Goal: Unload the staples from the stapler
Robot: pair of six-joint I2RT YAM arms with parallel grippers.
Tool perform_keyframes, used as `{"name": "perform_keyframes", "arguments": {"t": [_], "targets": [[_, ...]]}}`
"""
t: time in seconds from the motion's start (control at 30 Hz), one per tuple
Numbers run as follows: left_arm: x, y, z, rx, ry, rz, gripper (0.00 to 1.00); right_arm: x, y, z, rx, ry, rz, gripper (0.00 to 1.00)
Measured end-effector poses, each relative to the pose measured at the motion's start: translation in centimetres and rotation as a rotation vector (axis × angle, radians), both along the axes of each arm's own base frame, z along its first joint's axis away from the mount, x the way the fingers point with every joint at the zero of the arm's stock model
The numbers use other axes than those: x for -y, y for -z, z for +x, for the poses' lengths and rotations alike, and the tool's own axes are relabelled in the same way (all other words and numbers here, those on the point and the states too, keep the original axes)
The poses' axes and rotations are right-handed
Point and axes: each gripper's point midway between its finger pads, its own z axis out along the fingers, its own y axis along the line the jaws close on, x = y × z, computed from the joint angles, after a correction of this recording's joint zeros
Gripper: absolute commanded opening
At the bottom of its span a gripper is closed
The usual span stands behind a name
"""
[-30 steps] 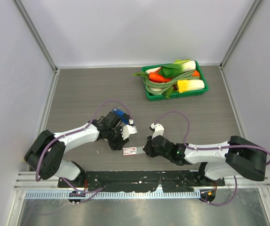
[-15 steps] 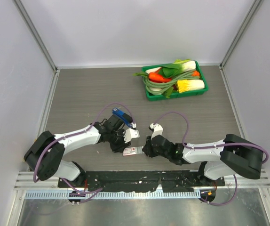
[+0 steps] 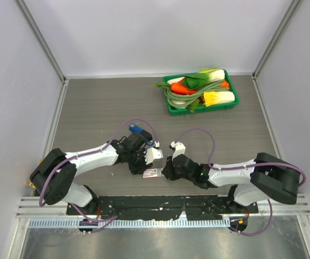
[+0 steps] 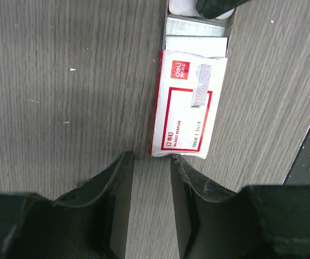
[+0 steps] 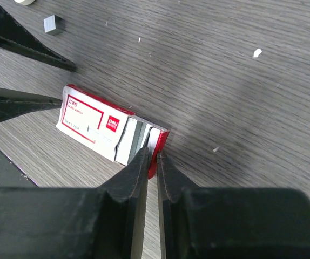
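Note:
A blue-and-black stapler lies behind my left gripper. A flat red-and-white staple box [image 3: 152,173] lies on the table between my two grippers. Its drawer is pulled partly out, showing silvery staples [image 4: 195,27] [image 5: 129,141] inside. My right gripper [image 5: 151,156] [image 3: 163,171] is shut on the drawer's red end wall [image 5: 159,144]. My left gripper [image 4: 150,159] [image 3: 143,168] stands open at the box's [image 4: 187,108] other end, with only bare table between its fingers. Its right fingertip [image 4: 177,161] is right at the box's edge. A small grey block [image 5: 52,24] lies loose on the table.
A green tray [image 3: 209,108] of toy vegetables stands at the back right. The black base rail [image 3: 160,202] runs along the near edge in front of the box. White walls close in the table on three sides.
My left gripper has come slightly to the right, up to the box's end. The right gripper has edged left and closed a little tighter on the drawer's end.

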Motion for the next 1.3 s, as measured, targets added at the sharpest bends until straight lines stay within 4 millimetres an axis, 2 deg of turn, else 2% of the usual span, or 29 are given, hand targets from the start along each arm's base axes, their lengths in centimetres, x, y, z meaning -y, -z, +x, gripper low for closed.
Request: {"name": "perform_keyframes", "arguments": {"t": [0.5, 0.6, 0.7, 0.83, 0.97, 1.07, 1.2, 1.3], "targets": [[0.7, 0.0, 1.2, 0.014, -0.027, 0.031, 0.37, -1.5, -0.1, 0.1, -0.002, -0.029, 0.034, 0.19], [0.7, 0.0, 1.2, 0.014, -0.027, 0.039, 0.37, -1.6, -0.2, 0.1, 0.002, -0.031, 0.045, 0.25], [0.8, 0.0, 1.3, 0.009, -0.028, 0.045, 0.36, -1.3, -0.3, 0.2, 0.011, -0.026, 0.069, 0.43], [0.9, 0.0, 1.4, 0.010, -0.027, 0.048, 0.36, -0.3, -0.7, 0.2, 0.025, -0.012, 0.111, 0.48], [1.1, 0.0, 1.4, 0.009, -0.024, 0.049, 0.36, 0.6, -0.8, 0.1, 0.034, -0.005, 0.139, 0.46], [1.1, 0.0, 1.4, 0.008, -0.028, 0.049, 0.36, 0.9, -0.8, 0.0, 0.036, -0.004, 0.154, 0.38], [1.1, 0.0, 1.4, 0.004, -0.038, 0.049, 0.36, 1.1, -0.4, -0.2, 0.024, -0.009, 0.153, 0.21], [1.1, 0.0, 1.4, 0.004, -0.040, 0.049, 0.36, 1.1, -0.2, -0.3, 0.015, -0.015, 0.152, 0.20]]}}
